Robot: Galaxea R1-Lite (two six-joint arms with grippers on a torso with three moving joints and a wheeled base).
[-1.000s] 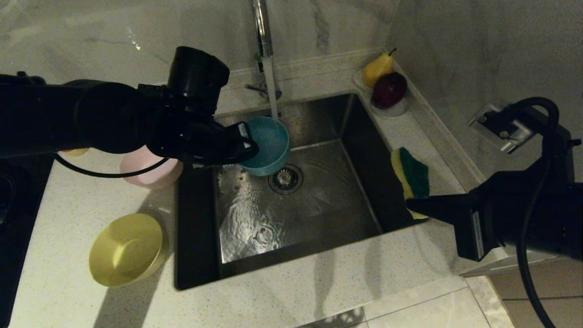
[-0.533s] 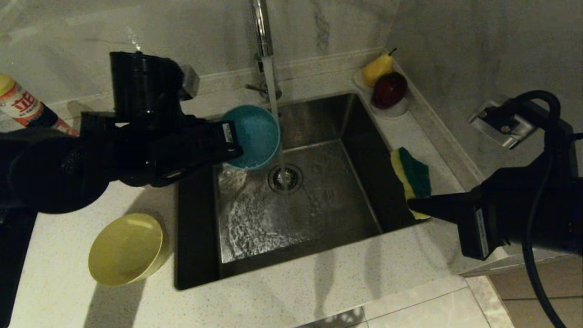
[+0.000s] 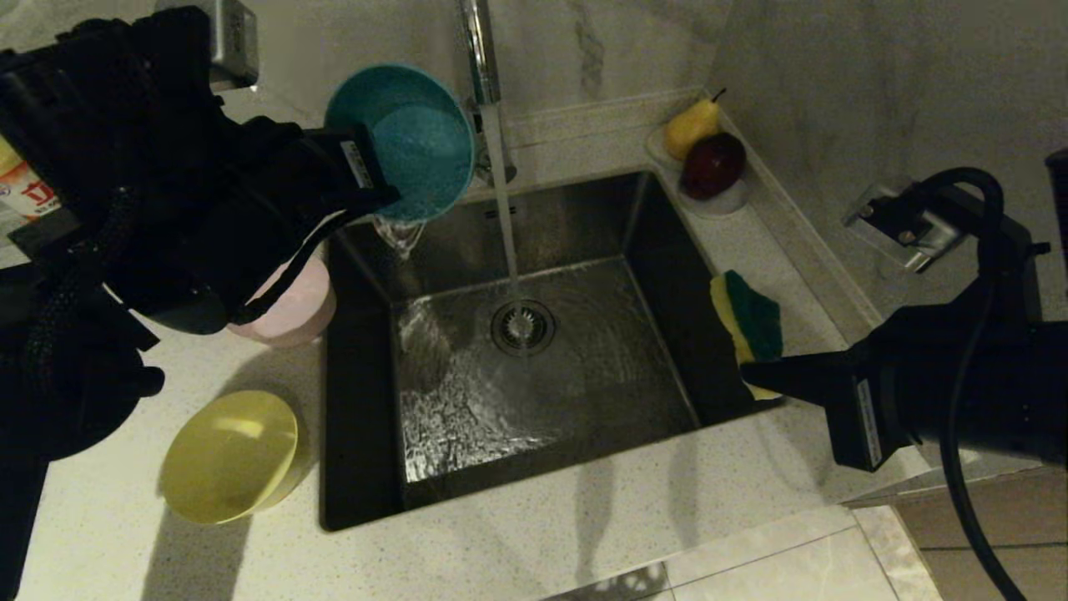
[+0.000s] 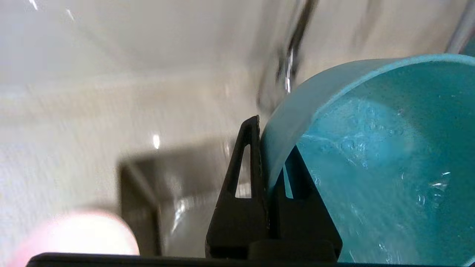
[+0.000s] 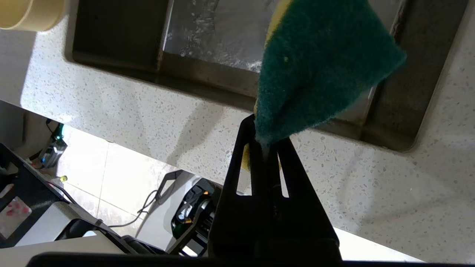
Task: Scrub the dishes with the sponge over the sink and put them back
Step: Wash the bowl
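Observation:
My left gripper (image 3: 375, 179) is shut on the rim of the light blue bowl (image 3: 400, 138), one finger inside and one outside. It holds the bowl high over the sink's back left corner, tipped on its side, and water spills from the bowl into the sink (image 3: 584, 376). The left wrist view shows the same grip, gripper (image 4: 272, 141) on the wet bowl (image 4: 371, 148). My right gripper (image 3: 751, 376) hovers over the sink's right rim, shut on the yellow-and-green sponge (image 3: 747, 321), (image 5: 319, 66). The pink bowl (image 3: 292, 309) and the yellow bowl (image 3: 229, 455) stand on the counter left of the sink.
The chrome tap (image 3: 476, 42) runs a stream of water onto the drain strainer (image 3: 521, 327). A white saucer with a pear and a red fruit (image 3: 709, 159) sits at the sink's back right corner. A bottle (image 3: 21, 188) stands at the far left.
My left arm has lifted the blue bowl up and to the left, out from under the water stream, and tipped it so that water pours out. The right gripper with the sponge has barely moved.

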